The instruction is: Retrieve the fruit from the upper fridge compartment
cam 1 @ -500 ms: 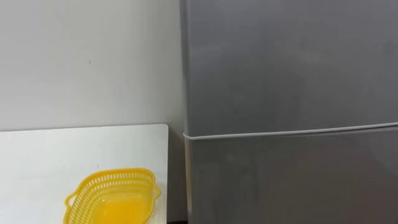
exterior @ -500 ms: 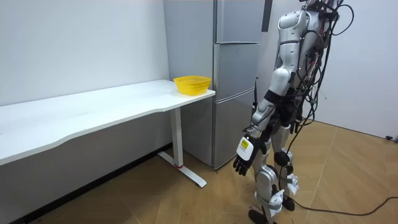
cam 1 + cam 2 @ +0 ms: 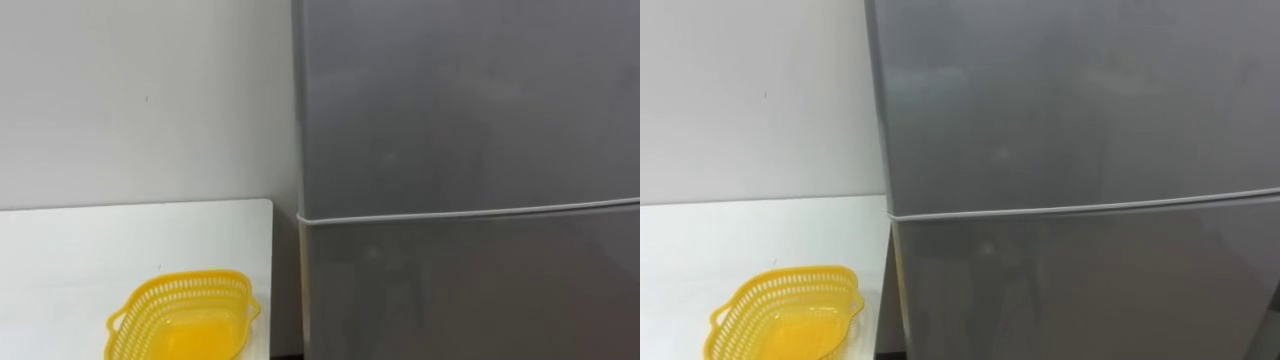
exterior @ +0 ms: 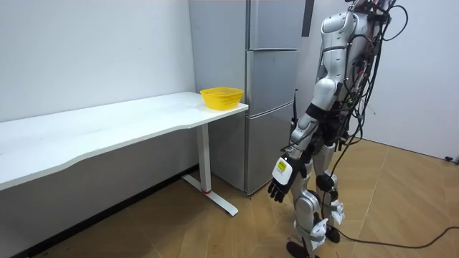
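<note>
The robot stands on the floor in front of the fridge and looks at it. The fridge is grey and tall. It has a top door, a middle door and a low door. A thin pale line runs across between two of the doors. All three doors are shut, so I cannot tell what is inside.

A white table stands to the left of the fridge, along the white wall. The end of the table is just beside the fridge. A yellow basket sits on that end of the table, near the edge next to the fridge. The basket has small holes all around its sides.

In the room view, the robot stands up straight, near the fridge but apart from it. Its left hand hangs down by its leg, low and well away from the doors. The fingers are loose and bent a little. They hold nothing and touch nothing.
</note>
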{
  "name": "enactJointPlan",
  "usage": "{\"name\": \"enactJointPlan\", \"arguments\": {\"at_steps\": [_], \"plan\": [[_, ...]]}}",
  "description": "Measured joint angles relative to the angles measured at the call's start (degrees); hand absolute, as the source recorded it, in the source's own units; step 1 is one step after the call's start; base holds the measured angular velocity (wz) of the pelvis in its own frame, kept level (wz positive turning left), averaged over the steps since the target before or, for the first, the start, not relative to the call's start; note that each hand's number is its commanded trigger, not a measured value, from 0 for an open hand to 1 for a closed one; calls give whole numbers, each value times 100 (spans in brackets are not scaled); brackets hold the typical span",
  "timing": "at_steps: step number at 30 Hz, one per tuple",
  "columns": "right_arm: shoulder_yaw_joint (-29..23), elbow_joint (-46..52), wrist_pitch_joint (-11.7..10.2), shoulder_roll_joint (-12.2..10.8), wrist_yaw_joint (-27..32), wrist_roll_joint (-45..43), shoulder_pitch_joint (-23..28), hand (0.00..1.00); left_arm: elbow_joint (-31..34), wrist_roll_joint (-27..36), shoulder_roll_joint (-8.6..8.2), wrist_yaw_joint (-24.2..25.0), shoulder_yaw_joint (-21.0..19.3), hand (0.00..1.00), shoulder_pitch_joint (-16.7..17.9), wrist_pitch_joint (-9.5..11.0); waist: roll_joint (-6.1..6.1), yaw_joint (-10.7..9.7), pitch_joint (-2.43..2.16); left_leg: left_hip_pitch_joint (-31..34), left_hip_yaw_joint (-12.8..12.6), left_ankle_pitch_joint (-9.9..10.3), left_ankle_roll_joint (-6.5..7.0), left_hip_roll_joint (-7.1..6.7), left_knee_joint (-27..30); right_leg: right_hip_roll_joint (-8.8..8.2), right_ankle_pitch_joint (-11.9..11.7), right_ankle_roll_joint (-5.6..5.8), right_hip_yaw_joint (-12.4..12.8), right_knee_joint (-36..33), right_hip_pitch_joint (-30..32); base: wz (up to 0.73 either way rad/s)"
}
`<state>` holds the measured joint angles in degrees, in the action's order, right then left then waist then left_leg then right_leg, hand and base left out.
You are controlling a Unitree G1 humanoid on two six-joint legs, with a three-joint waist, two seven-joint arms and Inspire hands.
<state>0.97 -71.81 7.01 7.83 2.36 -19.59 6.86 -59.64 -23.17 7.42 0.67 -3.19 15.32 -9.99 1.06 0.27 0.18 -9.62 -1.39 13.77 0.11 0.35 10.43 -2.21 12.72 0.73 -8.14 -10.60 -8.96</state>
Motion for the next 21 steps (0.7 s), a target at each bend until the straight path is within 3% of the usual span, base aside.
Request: {"name": "enactJointPlan", "arguments": {"at_steps": [10, 19, 21], "plan": [[-1, -2, 35, 0, 72, 10, 6, 0, -240, 89, -25, -2, 1, 0, -59, -95, -4, 1, 1, -2, 1, 0, 0, 0, -3, -1, -2, 4, 2, 1, -1, 0], [-121, 6, 55, -26, 74, 129, 2, 0, -271, 927, -161, -260, -378, 0, -5, -128, -33, 17, -10, 25, 8, 0, 0, -4, 6, -19, -3, 9, -134, 88, -7, 5], [-125, -81, 52, -25, 86, 150, -23, 0, -276, 1414, -167, -392, -553, 0, 3, -117, -48, 54, -20, 15, -1, 0, 0, -4, 9, -18, -4, 7, -123, 72, -12, -2]]}}
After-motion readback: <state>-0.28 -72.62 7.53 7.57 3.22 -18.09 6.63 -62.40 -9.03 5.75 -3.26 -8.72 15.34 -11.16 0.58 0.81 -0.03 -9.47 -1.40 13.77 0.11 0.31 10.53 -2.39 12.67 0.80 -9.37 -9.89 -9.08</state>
